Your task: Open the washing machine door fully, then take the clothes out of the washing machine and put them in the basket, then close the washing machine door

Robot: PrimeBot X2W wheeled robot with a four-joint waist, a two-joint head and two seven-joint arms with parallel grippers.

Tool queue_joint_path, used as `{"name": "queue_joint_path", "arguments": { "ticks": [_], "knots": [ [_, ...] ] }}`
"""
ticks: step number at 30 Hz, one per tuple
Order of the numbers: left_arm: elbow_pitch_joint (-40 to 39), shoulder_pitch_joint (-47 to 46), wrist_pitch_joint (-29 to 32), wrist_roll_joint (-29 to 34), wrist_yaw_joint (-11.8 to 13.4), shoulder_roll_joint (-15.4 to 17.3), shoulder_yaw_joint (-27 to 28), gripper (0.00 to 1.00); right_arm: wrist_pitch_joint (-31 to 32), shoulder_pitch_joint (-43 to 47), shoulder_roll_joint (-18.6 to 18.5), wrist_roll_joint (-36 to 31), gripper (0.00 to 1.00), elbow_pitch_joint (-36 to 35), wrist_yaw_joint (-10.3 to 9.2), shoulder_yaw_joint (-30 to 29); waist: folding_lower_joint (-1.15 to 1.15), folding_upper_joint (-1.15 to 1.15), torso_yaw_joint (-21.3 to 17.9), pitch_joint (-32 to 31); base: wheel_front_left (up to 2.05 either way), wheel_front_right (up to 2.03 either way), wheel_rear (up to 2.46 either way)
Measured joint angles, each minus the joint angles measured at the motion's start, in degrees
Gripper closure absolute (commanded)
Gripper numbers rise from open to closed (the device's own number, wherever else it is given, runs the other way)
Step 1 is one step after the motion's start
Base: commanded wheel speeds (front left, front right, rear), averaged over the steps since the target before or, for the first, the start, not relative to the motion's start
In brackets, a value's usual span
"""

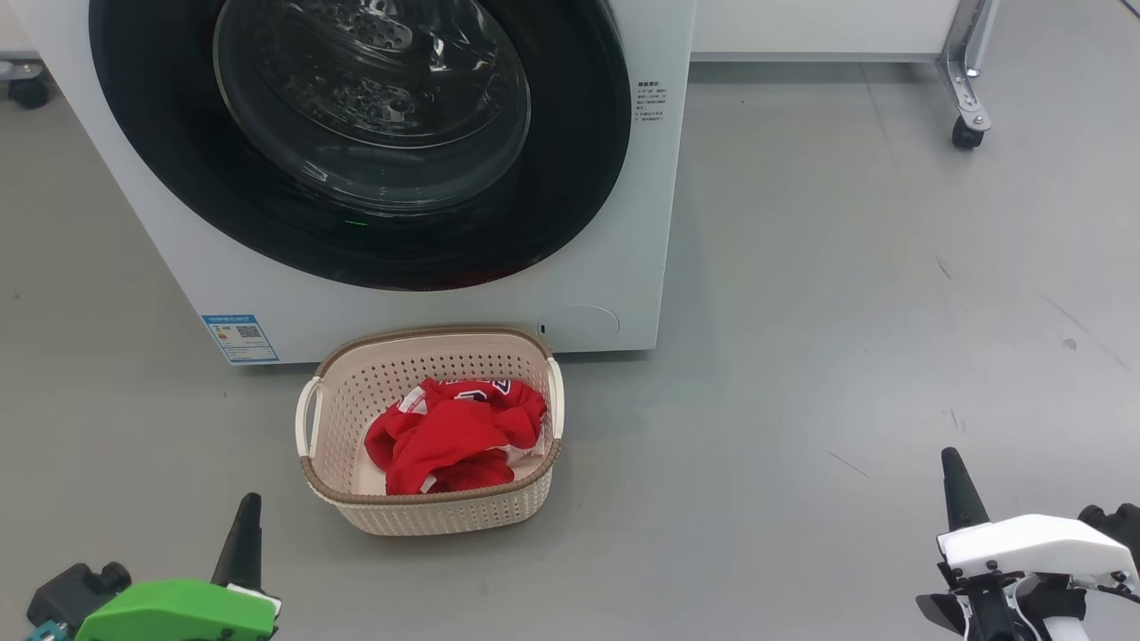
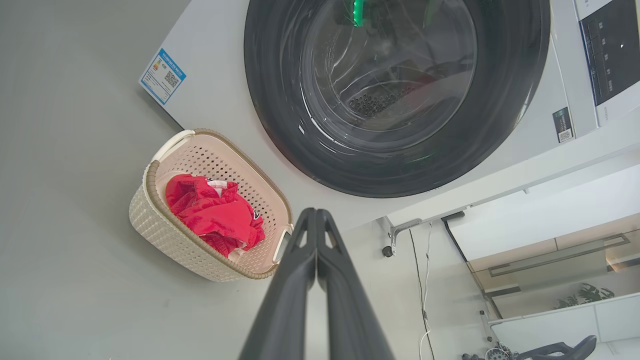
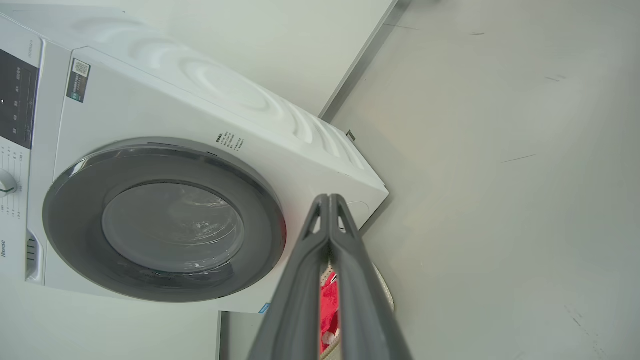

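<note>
The white washing machine point(image 1: 614, 223) stands ahead, and its round black washing machine door point(image 1: 356, 133) sits shut flat against the front. On the floor right before it is the cream basket point(image 1: 427, 507) holding the crumpled red clothes point(image 1: 454, 436). My left gripper point(image 1: 247, 507) is at the lower left, shut and empty, short of the basket's left corner. At the lower right my right gripper point(image 1: 953, 463) is shut and empty too, well to the basket's right. The left wrist view shows the door point(image 2: 390, 95), the basket point(image 2: 165, 225) and the clothes point(image 2: 210, 210) beyond the shut gripper point(image 2: 316, 212). The right wrist view shows the door point(image 3: 165, 220) past the shut gripper point(image 3: 330, 199).
Grey floor spreads to the right of the machine. A metal frame leg on a caster point(image 1: 966, 133) stands at the far right, another caster point(image 1: 27, 89) at the far left. A blue sticker point(image 1: 240, 338) marks the machine's lower left front.
</note>
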Motion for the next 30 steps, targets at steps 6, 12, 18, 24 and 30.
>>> {"name": "queue_joint_path", "arguments": {
  "ticks": [6,12,18,24,30],
  "knots": [
    [0.85,-0.76,0.53,-4.43,-0.93,-0.08,0.74,1.0,1.03,-0.26,-0.07,4.59,1.0,0.23,0.43,-0.98,0.0,0.0,0.02,0.02,0.0,0.0,0.0],
    [1.54,-1.53,1.1,-8.61,-1.51,-0.14,1.81,1.0,1.98,-1.18,-0.24,9.4,1.0,0.32,0.93,-1.79,0.0,0.0,0.04,0.05,0.0,0.0,0.0],
    [2.0,-2.38,1.89,-12.77,-2.48,-0.19,2.6,1.0,3.09,-1.56,-0.35,14.02,1.0,0.51,1.37,-2.77,0.0,0.0,0.06,0.07,0.0,0.0,0.0],
    [2.93,-3.03,2.55,-17.0,-3.22,-0.29,3.69,1.0,4.12,-2.35,-0.56,18.52,1.0,0.69,1.72,-3.6,0.0,0.0,0.09,0.1,0.0,0.0,0.0],
    [3.52,-3.72,3.14,-21.67,-4.02,-0.34,4.46,1.0,5.13,-2.64,-0.74,23.3,1.0,0.87,2.04,-4.55,0.0,0.0,0.11,0.12,0.0,0.0,0.0]
  ]
}}
